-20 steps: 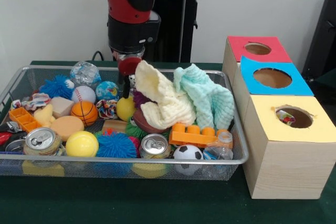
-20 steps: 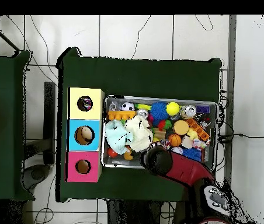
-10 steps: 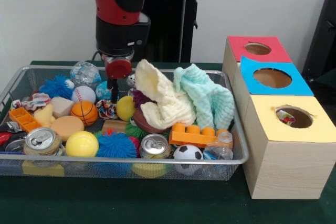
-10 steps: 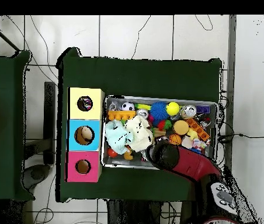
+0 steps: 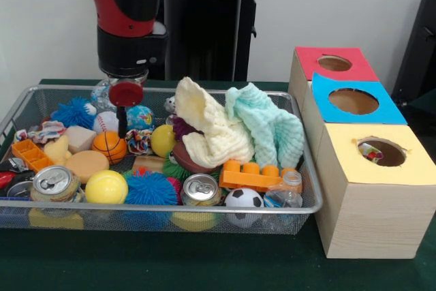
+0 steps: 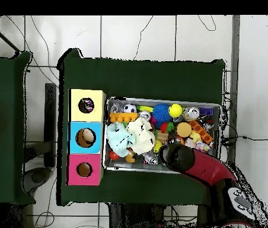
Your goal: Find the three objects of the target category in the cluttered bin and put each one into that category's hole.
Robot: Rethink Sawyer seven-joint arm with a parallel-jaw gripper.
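the red and black arm hangs over the far left part of the wire mesh bin (image 5: 13,119), its gripper (image 5: 122,124) low above the small basketball (image 5: 110,146); i cannot tell whether it is apart or together, since only a dark stem shows below a red disc. one printed wrapper (image 5: 139,141) lies just right of the basketball, beside the yellow ball (image 5: 163,140). another (image 5: 45,130) sits by the bin's left rim, next to the blue spiky ball (image 5: 72,112). a third (image 5: 370,151) shows inside the hole (image 5: 383,152) of the yellow-topped box (image 5: 368,195), at the table's right edge. cream cloth (image 5: 208,131) and mint cloth (image 5: 269,131) are heaped in the bin's right part.
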